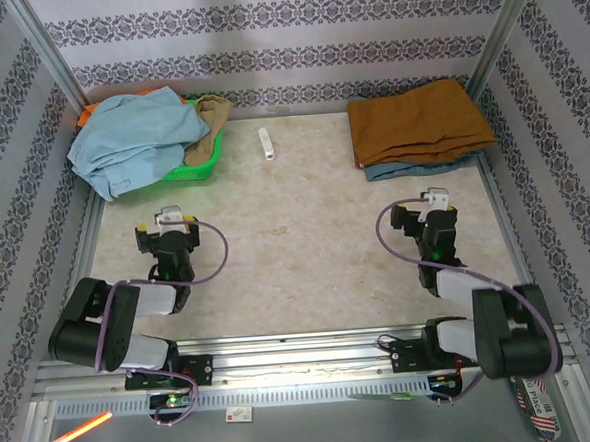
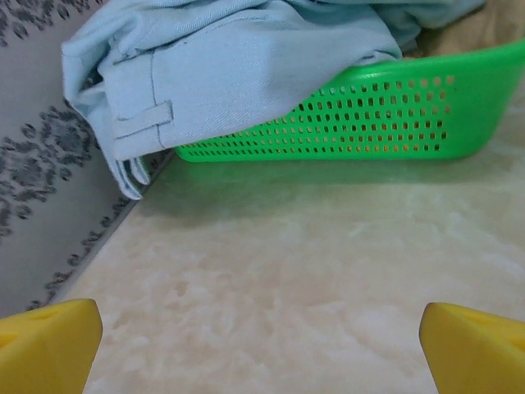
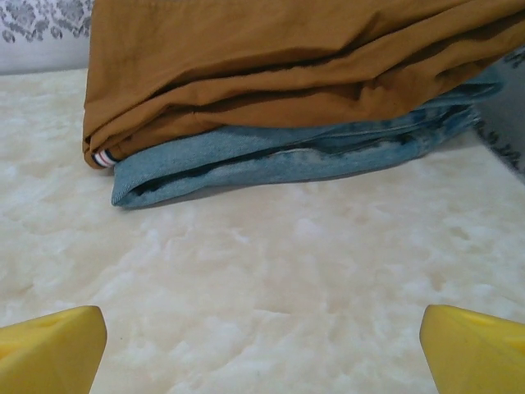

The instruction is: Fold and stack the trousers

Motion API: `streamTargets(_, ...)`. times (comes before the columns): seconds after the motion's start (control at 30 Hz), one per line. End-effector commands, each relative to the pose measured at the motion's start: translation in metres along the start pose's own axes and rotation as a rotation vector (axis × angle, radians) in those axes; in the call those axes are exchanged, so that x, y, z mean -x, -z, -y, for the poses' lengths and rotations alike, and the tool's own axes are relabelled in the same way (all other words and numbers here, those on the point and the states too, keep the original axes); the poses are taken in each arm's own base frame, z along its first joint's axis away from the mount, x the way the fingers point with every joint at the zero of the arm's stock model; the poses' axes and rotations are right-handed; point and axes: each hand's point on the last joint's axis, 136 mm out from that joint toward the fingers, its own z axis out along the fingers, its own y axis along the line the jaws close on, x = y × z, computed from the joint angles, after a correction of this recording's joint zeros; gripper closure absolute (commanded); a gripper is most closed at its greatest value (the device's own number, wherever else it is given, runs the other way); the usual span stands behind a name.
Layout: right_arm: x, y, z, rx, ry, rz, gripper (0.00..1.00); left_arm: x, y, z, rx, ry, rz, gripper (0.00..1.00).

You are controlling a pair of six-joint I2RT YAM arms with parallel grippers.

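The rust-brown trousers [image 1: 419, 120] lie folded at the table's back right, on top of a folded blue denim piece [image 1: 412, 166]. In the right wrist view the trousers [image 3: 279, 66] rest on the denim [image 3: 295, 156], with a white, red-striped edge peeking out at the fold's left corner. My right gripper [image 1: 436, 198] stands open over bare table some way in front of the stack, and its yellow fingertips [image 3: 49, 349] hold nothing. Over on the left, my left gripper [image 1: 171, 221] is open too, low over the table, with nothing between its yellow fingertips [image 2: 45, 345].
A green basket [image 1: 199, 165] at the back left holds a pale light-blue garment [image 1: 130, 141] that spills over its rim, plus tan cloth. A small white object [image 1: 266, 143] lies at the back middle. Patterned walls and metal posts enclose the table.
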Motion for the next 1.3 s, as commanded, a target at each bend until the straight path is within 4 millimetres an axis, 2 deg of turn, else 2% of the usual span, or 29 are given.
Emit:
streamTargets(0.0,0.027,-0.013,-0.007,0.064,-0.013,0.127,0.02,0.008,-0.027,0.01,-0.127,0.162,0.001,0.0)
streamTargets(0.1,0.018,-0.024,-0.009,0.107,-0.029,0.105,0.02,0.0,-0.042,0.029,-0.226,0.129,-0.117,0.0)
streamTargets(0.13,0.013,-0.03,-0.009,0.102,-0.026,0.082,0.02,0.004,-0.045,0.034,-0.25,0.117,-0.087,0.0)
streamTargets(0.23,0.015,-0.039,-0.019,0.123,0.008,0.051,0.02,0.001,-0.042,0.035,-0.271,0.129,-0.086,0.0)
streamTargets(0.27,0.009,-0.039,-0.018,0.104,0.02,0.023,0.02,-0.005,-0.039,0.037,-0.288,0.126,-0.093,0.0)
streamTargets(0.3,0.008,-0.04,-0.018,0.084,0.031,0.023,0.02,-0.002,-0.037,0.038,-0.296,0.128,-0.031,0.0)
streamTargets(0.37,0.019,-0.044,-0.021,0.074,0.048,0.044,0.02,-0.006,-0.03,0.033,-0.28,0.145,-0.026,0.0)
streamTargets(0.43,0.017,-0.045,-0.024,0.078,0.063,0.031,0.02,-0.004,-0.031,0.022,-0.22,0.174,0.001,0.0)
streamTargets(0.83,0.017,-0.042,-0.03,0.064,0.102,0.043,0.02,-0.005,-0.037,0.043,-0.318,0.115,-0.057,0.0)
streamTargets(1.27,0.017,-0.042,-0.03,0.064,0.104,0.042,0.02,-0.005,-0.038,0.044,-0.324,0.112,-0.056,0.0)
